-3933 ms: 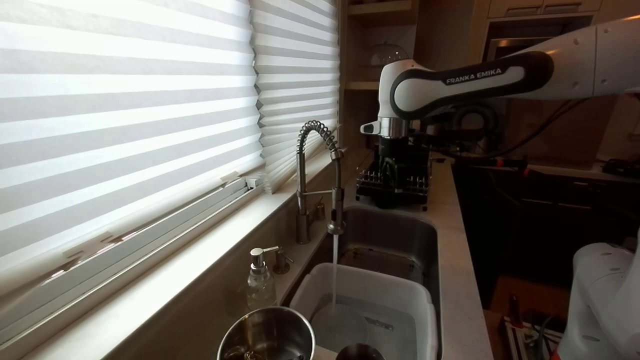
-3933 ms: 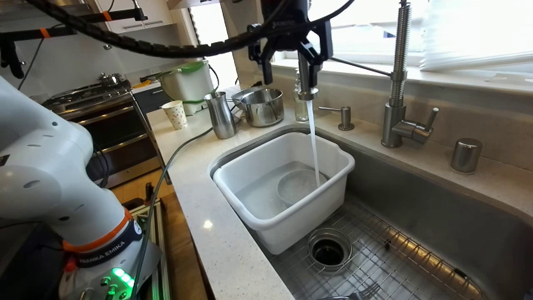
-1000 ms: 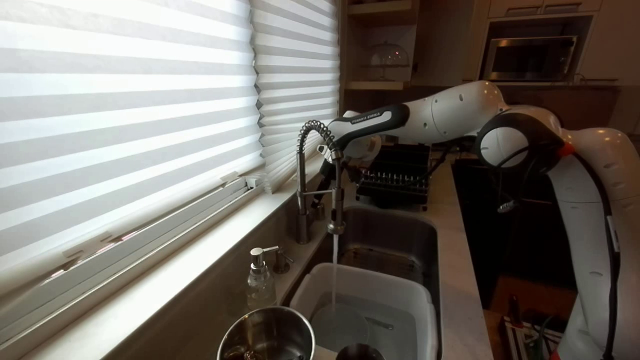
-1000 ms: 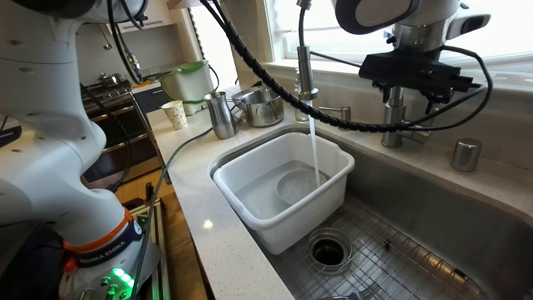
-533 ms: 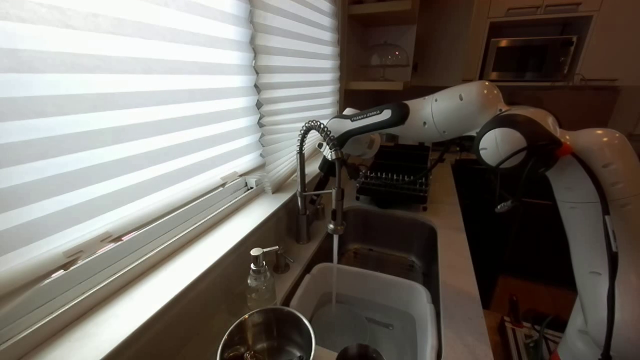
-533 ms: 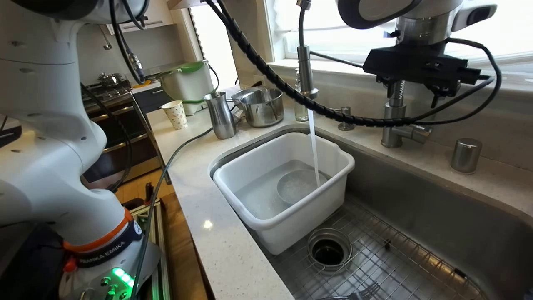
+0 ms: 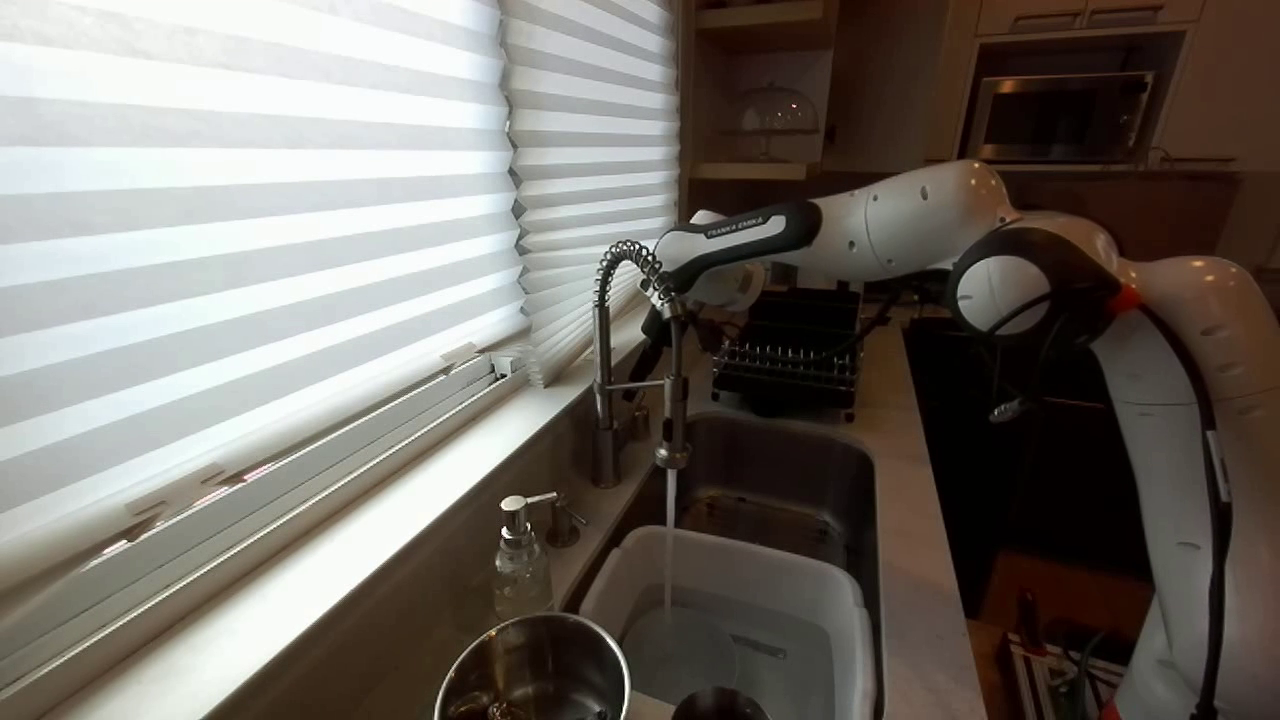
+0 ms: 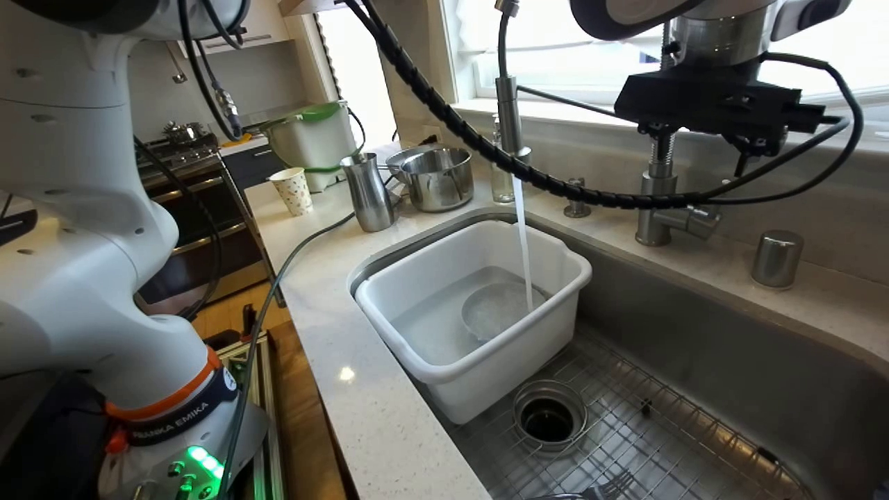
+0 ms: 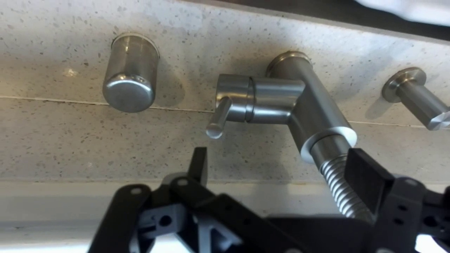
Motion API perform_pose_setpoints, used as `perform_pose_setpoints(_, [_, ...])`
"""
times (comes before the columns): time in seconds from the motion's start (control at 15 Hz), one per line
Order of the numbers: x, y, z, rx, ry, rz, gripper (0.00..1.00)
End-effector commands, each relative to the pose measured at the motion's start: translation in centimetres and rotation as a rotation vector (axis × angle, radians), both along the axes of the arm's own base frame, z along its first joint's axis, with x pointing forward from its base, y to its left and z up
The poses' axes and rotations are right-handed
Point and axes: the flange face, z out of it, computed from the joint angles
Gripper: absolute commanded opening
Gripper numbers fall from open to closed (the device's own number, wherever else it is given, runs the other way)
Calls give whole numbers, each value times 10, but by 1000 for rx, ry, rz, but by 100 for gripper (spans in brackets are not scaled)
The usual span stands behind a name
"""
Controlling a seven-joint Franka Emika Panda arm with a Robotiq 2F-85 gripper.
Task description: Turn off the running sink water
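One gripper [image 9: 277, 163], jaws spread: in the wrist view we find the faucet handle [image 9: 220, 116] near its centre; water [image 8: 524, 243] runs.

I'm operating in a kitchen: both exterior views give me a steel sink [image 8: 701, 312] with a spring-neck faucet [image 7: 604, 400], set into the bench [image 8: 333, 319]. In an exterior view I make out a built-in microwave [image 7: 1060, 115] and a dish rack [image 7: 800, 330]; in an exterior view, a range [image 8: 229, 215] with a pot [image 8: 182, 132] on top.

ext vw along blinds [image 7: 280, 240] | ext vw into sink [image 8: 729, 333] | both share tub [image 8: 514, 364] | wrist close abv faucet [image 9: 311, 102]
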Motion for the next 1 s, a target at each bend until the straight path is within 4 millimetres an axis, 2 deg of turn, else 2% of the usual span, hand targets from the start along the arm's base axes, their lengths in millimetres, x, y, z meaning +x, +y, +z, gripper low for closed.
perform_pose_setpoints(0.0, [-2,-1,-12,-12,25,7,100])
perform_pose_setpoints(0.4, [-4,3,-24,-18,64,21,100])
perform_pose_setpoints(0.93, [-3,30,-22,30,82,50,100])
